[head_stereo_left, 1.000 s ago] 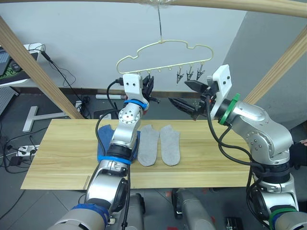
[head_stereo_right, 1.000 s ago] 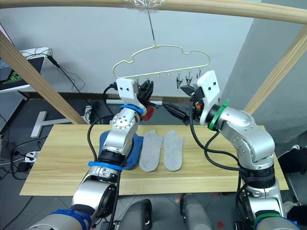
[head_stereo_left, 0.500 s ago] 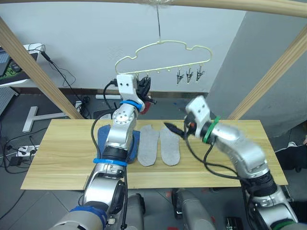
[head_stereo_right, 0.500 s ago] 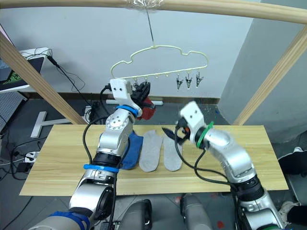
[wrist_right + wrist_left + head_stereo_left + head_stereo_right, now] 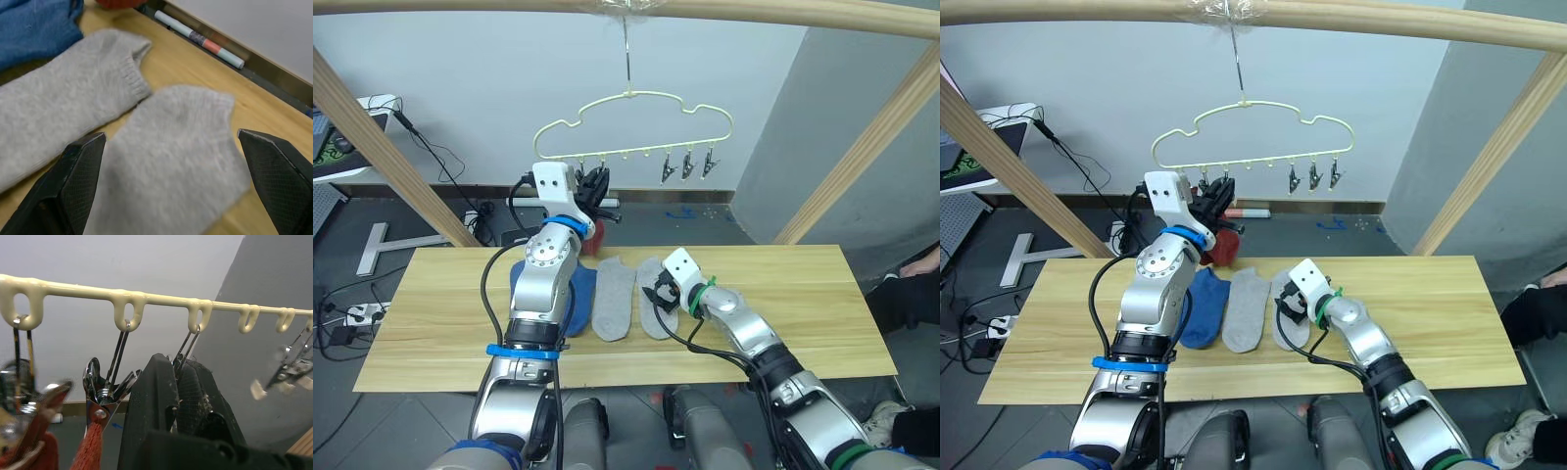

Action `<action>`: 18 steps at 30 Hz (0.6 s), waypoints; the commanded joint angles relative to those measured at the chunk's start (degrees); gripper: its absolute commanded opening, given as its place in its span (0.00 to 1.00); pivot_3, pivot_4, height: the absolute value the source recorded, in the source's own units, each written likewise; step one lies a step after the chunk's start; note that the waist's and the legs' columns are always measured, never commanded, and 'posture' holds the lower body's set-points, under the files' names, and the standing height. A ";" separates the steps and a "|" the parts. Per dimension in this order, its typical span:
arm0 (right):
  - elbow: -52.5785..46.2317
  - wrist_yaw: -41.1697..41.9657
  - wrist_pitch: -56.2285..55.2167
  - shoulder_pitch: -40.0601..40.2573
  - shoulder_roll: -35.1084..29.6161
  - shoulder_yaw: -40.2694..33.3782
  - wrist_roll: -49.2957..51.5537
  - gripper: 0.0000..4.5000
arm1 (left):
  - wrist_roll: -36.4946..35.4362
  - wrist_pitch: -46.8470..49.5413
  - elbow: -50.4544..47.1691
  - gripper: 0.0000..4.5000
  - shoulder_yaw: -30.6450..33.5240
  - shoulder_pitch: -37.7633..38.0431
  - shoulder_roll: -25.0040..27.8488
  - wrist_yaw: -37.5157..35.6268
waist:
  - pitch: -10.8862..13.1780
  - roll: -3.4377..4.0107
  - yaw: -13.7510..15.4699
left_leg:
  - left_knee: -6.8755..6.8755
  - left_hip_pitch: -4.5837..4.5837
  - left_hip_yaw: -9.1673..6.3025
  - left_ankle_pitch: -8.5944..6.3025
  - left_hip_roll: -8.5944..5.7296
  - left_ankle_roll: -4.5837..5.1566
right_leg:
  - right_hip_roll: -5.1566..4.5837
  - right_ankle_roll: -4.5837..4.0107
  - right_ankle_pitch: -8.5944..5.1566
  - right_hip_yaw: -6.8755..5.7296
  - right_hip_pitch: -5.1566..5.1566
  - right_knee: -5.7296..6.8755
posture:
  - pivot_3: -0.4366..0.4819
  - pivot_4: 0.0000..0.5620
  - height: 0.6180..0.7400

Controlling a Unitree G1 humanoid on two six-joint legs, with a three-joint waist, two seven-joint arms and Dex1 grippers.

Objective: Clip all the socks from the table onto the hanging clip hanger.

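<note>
From the head camera, the clip hanger (image 5: 631, 125) hangs by its hook from a wooden pole (image 5: 636, 8) above the far side of the counter (image 5: 803, 294). Three bare clips (image 5: 685, 167) dangle at the right end of its bar. The left hand (image 5: 594, 186) is raised to the left part of the bar, among the clips there; a rust-red sock (image 5: 1222, 245) hangs just below it. On the counter lie a blue sock (image 5: 1201, 307) at the left, then two grey socks side by side, the left grey sock (image 5: 613, 309) and the right grey sock (image 5: 655, 311). The right hand (image 5: 660, 294) is low over the right grey sock, near its far end.

In the left wrist view, the left hand's black fingers (image 5: 156, 401) stand close together right under the hanger bar (image 5: 161, 298), with a metal clip (image 5: 100, 391) just beside them gripping rust-red fabric (image 5: 85, 453). The fingers are pinching something.

In the right wrist view, the right hand (image 5: 171, 161) is spread wide, its two fingertips (image 5: 85, 156) straddling the cuff end of the right grey sock (image 5: 181, 147) and holding nothing. The other grey sock (image 5: 68, 107) lies touching it, with blue fabric (image 5: 34, 24) beyond.
</note>
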 commanded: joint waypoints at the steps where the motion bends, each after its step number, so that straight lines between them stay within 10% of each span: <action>1: 6.55 2.76 -2.23 0.44 -0.06 -0.56 -1.12 0.96 | 0.12 0.81 -2.54 0.02 0.14 1.73 0.51 0.26 | 0.00 0.00 0.09 | -0.02 0.00 0.00 0.00 0.01 0.00 | 0.00 0.00 0.00 -0.01 0.00 -0.01 | 0.47 0.46 1.00; 14: -2.16 7.40 -5.50 6.05 -4.45 -2.03 -3.17 0.05 | -4.35 4.74 -4.55 0.02 1.67 2.34 -0.71 -0.89 | -0.02 0.02 0.22 | 0.04 0.50 -0.01 0.00 -0.02 0.01 | -0.01 0.01 0.00 0.04 0.50 -0.02 | 0.46 0.44 1.00; 18: -14.90 9.59 -7.55 9.16 -8.34 -2.41 -3.45 0.01 | -13.95 14.02 -5.82 0.02 6.89 1.92 -3.22 -0.12 | -0.02 0.02 0.26 | 0.01 0.30 -0.03 -0.01 -0.02 0.00 | -0.02 0.01 -0.01 0.01 0.39 -0.14 | 0.45 0.43 1.00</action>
